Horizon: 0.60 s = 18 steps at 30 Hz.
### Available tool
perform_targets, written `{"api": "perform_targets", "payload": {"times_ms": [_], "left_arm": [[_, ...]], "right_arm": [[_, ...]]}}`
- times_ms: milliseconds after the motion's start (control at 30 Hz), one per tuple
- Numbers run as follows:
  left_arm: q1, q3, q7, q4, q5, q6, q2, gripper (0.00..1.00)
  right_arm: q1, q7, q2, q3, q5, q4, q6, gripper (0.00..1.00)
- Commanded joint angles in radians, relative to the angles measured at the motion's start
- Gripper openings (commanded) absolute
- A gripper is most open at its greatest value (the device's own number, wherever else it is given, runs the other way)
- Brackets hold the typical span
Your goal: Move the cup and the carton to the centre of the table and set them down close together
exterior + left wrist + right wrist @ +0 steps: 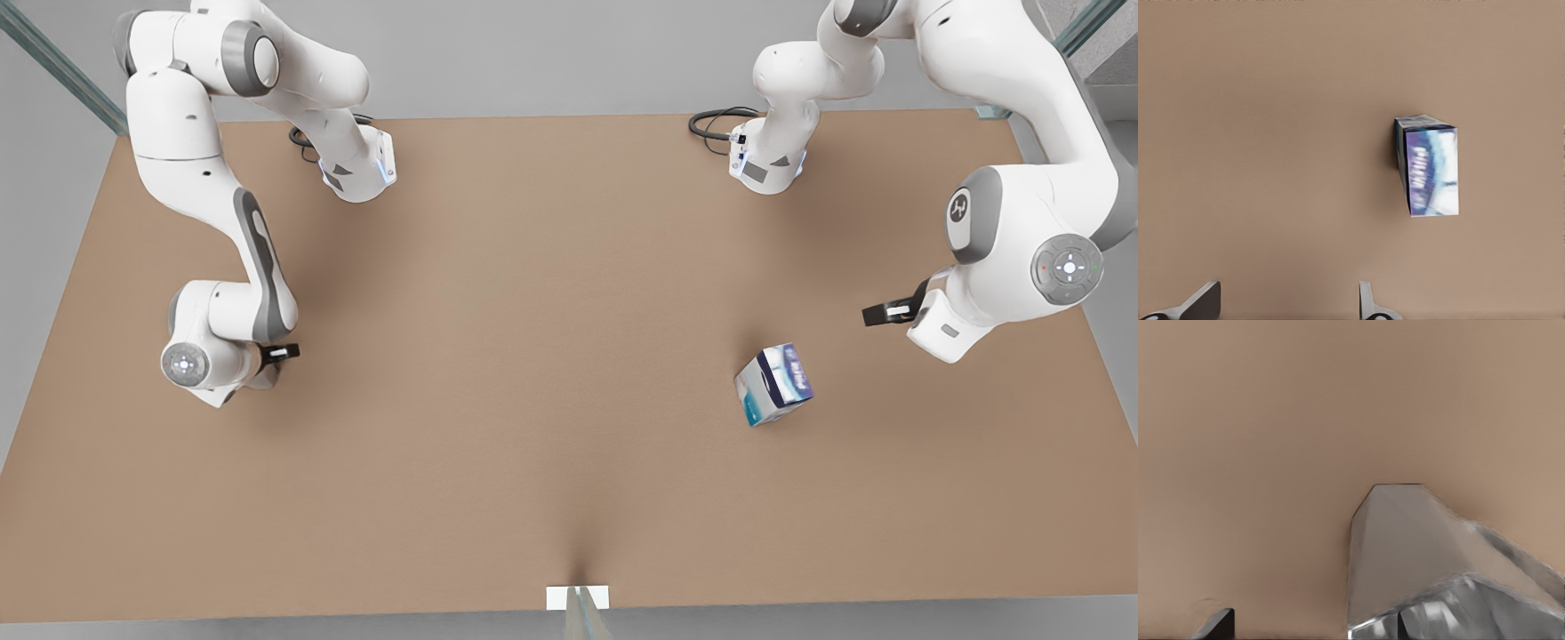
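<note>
We see one carton [774, 384] on the table [533, 356], beyond our left gripper's [1285, 303] spread fingers. One cup [1431, 567] sits against our right gripper [1308, 628]; its finger state is unclear.
</note>
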Motion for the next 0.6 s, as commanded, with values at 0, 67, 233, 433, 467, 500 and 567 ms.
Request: {"api": "perform_targets", "payload": {"times_ms": [0,67,233,433,467,500,567], "left_arm": [[0.002,0.0,-0.001,0.0,0.0,0.0,0.0,1.0],[0.0,0.0,-0.001,0.0,0.0,0.0,0.0,1.0],[0.0,0.0,-0.004,0.0,0.0,0.0,0.0,1.0],[-0.001,0.0,-0.002,0.0,-0.013,0.0,0.0,1.0],[0.0,0.0,-0.004,0.0,-0.013,0.0,0.0,1.0],[-0.001,0.0,-0.004,0.0,-0.013,0.0,0.0,1.0],[-0.001,0.0,-0.004,0.0,-0.013,0.0,0.0,1.0]], "right_arm": [[-0.005,-0.025,0.002,0.0,0.001,0.0,-0.002,0.23],[-0.005,-0.028,0.011,-0.002,0.0,0.001,-0.007,0.21],[-0.009,-0.03,0.017,-0.002,-0.018,0.012,-0.013,0.21],[-0.018,-0.027,0.02,0.0,-0.018,0.046,-0.041,0.21],[-0.018,-0.027,0.02,0.0,-0.018,0.055,-0.042,0.21],[-0.019,-0.027,0.022,0.0,-0.018,0.06,-0.051,0.21],[-0.019,-0.028,0.028,0.0,-0.018,0.075,-0.051,0.21]]}}
